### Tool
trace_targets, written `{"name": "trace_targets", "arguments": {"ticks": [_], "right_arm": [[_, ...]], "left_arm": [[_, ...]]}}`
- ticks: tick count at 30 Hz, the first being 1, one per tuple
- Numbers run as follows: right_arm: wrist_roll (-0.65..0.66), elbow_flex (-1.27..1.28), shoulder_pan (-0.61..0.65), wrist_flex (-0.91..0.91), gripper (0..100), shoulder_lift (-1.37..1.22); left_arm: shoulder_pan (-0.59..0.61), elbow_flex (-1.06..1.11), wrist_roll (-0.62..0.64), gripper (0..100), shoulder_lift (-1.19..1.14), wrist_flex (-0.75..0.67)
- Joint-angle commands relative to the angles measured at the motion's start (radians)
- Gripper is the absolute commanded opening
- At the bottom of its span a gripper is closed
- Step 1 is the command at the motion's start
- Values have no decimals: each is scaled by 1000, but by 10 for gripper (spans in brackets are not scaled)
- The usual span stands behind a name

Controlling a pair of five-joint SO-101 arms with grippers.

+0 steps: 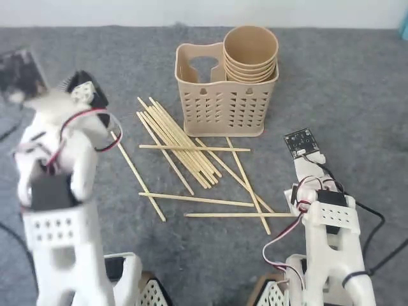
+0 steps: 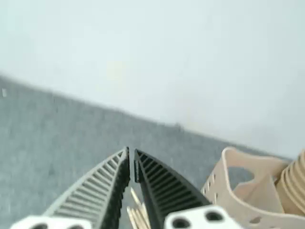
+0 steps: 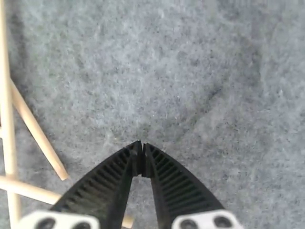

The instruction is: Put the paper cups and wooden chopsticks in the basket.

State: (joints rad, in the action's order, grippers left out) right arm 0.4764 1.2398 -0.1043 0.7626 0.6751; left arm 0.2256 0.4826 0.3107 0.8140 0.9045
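Observation:
A beige slotted basket (image 1: 220,108) stands at the back of the grey mat, with a stack of paper cups (image 1: 250,54) in its right compartment. Several wooden chopsticks (image 1: 182,148) lie scattered in front of it. The left arm is raised at the left side; its gripper (image 2: 132,164) is shut and holds nothing, with the basket (image 2: 238,188) and the cups (image 2: 293,181) beyond it. The right arm sits folded at the lower right, and its gripper (image 3: 142,157) is shut just above the mat, beside a few chopstick ends (image 3: 35,133).
The grey mat (image 1: 344,95) covers the table, with open room to the right of the basket and at the far left. A pale wall (image 2: 167,57) rises behind the mat. Both arm bases stand at the front edge.

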Motion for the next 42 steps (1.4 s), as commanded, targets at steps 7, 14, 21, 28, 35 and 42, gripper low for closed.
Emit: {"name": "trace_targets", "arguments": {"ticks": [7, 14, 21, 28, 35, 42], "right_arm": [[8, -3, -13, -15, 9, 39], [6, -3, -13, -15, 9, 39], [6, -3, -13, -15, 9, 39], [11, -3, -13, -18, 9, 39], [12, -3, -13, -18, 9, 39], [12, -3, -13, -16, 9, 39]], "left_arm": [[57, 252, 52, 65, -86, -3], [98, 142, 104, 172, -509, -11], [95, -38, 106, 116, -802, -51], [94, -130, 107, 97, -1013, -48], [75, -203, 107, 97, -1134, -52], [75, -225, 107, 97, -1168, 14]]}}
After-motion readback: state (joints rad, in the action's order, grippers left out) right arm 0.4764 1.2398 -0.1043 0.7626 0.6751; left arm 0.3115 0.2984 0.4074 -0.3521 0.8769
